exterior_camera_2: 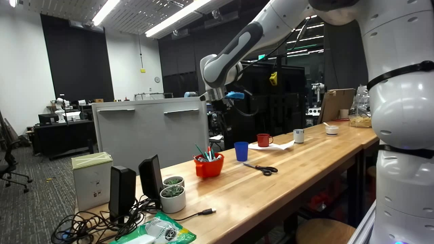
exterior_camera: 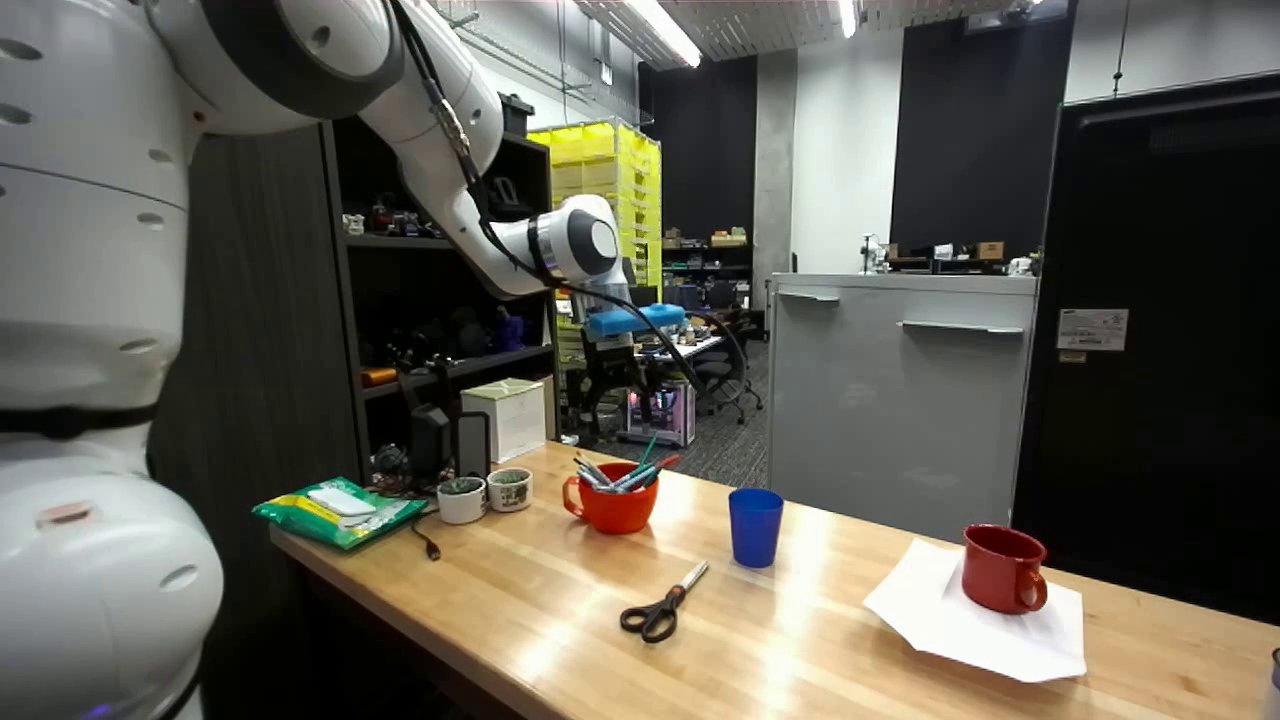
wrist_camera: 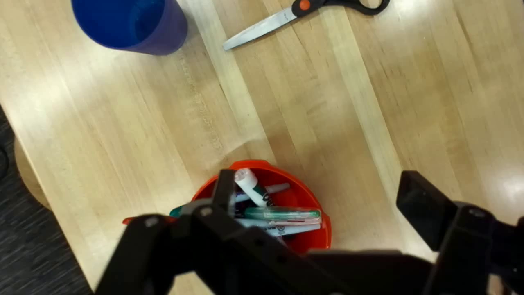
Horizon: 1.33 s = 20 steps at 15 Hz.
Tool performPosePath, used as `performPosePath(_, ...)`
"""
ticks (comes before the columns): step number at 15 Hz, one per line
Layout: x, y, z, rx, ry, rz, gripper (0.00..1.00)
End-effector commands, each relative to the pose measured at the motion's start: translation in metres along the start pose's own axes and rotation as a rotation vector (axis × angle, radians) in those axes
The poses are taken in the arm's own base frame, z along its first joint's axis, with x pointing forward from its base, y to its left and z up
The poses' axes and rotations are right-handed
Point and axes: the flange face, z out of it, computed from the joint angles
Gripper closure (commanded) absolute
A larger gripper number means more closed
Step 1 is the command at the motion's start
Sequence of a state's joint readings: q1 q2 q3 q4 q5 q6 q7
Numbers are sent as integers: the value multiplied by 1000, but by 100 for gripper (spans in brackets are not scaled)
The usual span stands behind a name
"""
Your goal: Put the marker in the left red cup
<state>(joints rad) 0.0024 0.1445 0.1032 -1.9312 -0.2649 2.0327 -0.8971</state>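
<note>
The left red cup is a wide, bright red cup; it shows in both exterior views (exterior_camera: 618, 515) (exterior_camera_2: 211, 169) with a handle, and in the wrist view (wrist_camera: 297, 198). Several pens (wrist_camera: 282, 214) lie and lean in it, some with green or white bodies. I cannot single out a short dark marker among them, and none shows on the tabletop. My gripper (wrist_camera: 323, 200) is open and empty, high above the table. In the wrist view one finger covers the left part of the cup and the other is over bare wood. It also shows in both exterior views (exterior_camera: 620, 400) (exterior_camera_2: 225, 127).
A blue cup (exterior_camera: 755, 530) stands beside the red cup. Black-handled scissors (exterior_camera: 660, 610) lie in front. A darker red mug (exterior_camera: 1000, 570) sits on white paper (exterior_camera: 985, 645). Small potted plants (exterior_camera_2: 173, 201), speakers (exterior_camera_2: 122, 189) and a green packet (exterior_camera: 340, 512) are at the end.
</note>
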Motion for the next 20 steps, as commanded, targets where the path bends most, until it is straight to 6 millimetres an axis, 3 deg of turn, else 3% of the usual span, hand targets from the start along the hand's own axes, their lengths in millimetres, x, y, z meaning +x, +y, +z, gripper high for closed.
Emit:
performPosePath(1, -35, -29, -4, -28, 102, 160, 0)
performPosePath(11, -114, -73, -1, -1, 268, 573, 0)
performPosePath(20, -164, -111, -5, -26, 302, 856, 0)
